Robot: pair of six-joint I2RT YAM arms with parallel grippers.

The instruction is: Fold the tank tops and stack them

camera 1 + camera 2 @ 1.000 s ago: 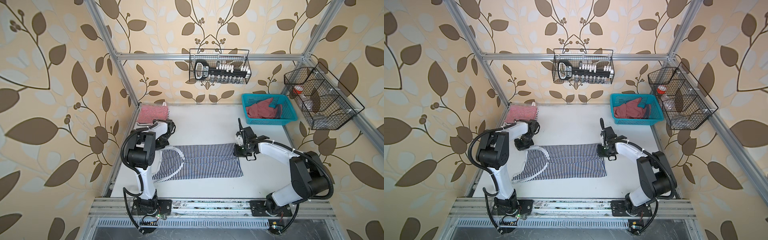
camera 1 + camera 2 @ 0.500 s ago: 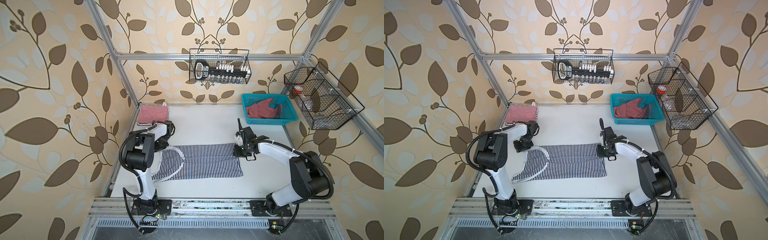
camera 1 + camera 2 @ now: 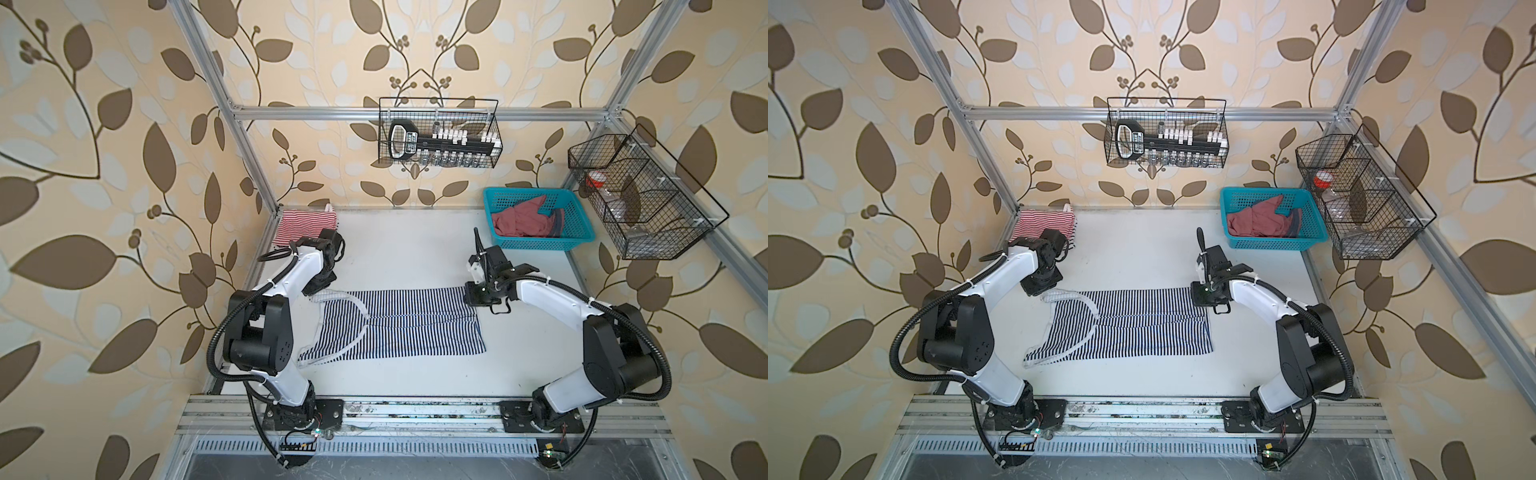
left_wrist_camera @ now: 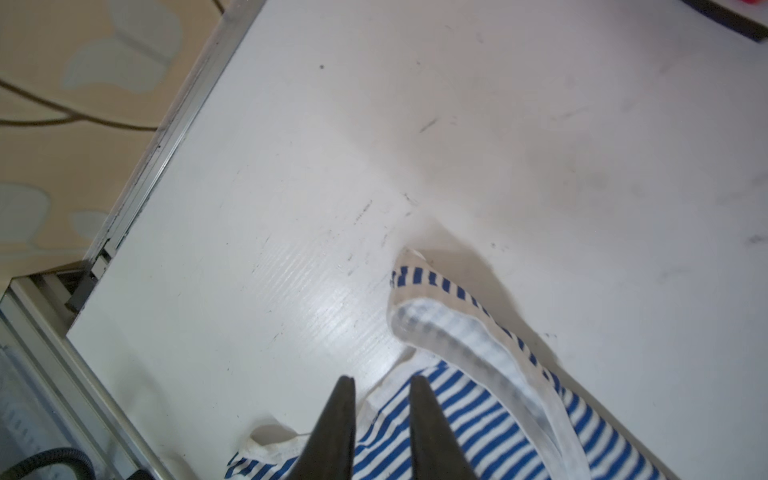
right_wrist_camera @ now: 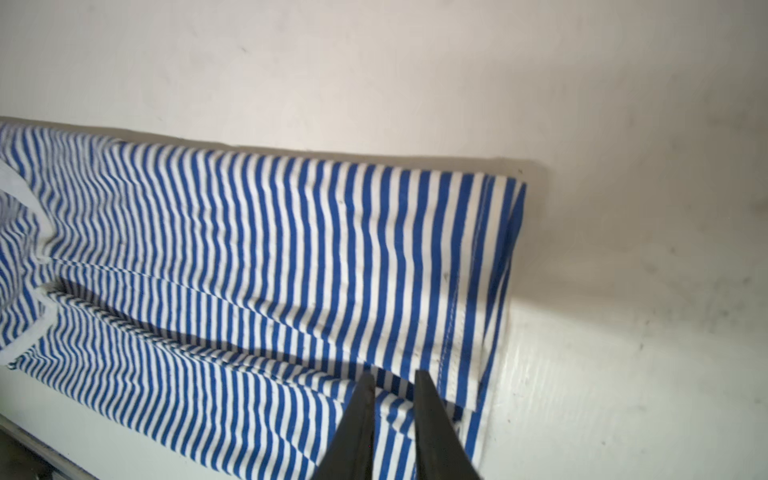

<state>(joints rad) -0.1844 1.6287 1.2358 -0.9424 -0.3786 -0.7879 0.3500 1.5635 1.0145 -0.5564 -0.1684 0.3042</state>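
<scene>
So the navy-striped tank top (image 3: pixel 415 328) lay flat mid surface (image 3: pixel 415 249). The left claw (image 4: pixel 381 380) was over its back strap and the right claw (image 5: pixel 395 374) over the back hem corner. Both were nearly pinched, and I couldn't tell if they were grabbing.

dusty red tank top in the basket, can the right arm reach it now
Probably yes: the dusty red tank top lies in the open turquoise basket, beyond the right gripper, with only table between. The gripper is down at the hem of the navy striped tank top.
</scene>
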